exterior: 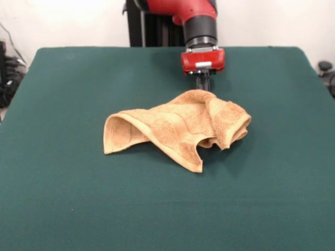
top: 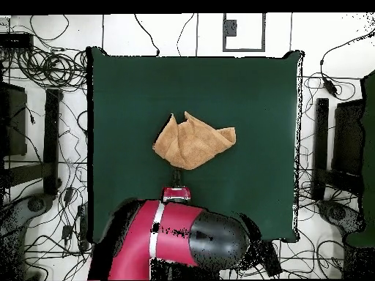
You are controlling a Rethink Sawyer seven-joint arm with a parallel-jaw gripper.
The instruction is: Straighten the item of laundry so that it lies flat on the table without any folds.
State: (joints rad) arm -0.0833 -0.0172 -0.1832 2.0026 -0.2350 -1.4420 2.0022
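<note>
Arm reaches down; claw (exterior: 203,83) at rumpled towel's (exterior: 180,128) far edge, grip apparently hidden.

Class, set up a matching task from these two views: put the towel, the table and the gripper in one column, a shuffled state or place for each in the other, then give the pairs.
Column 1:
1. towel
2. table
3. gripper

Column 2:
a. dark green, carrying the cloth
b. at the cloth's edge on the robot's side, on the red arm
c. tan-orange, crumpled with raised folds

Pairs: 1-c, 2-a, 3-b
</note>
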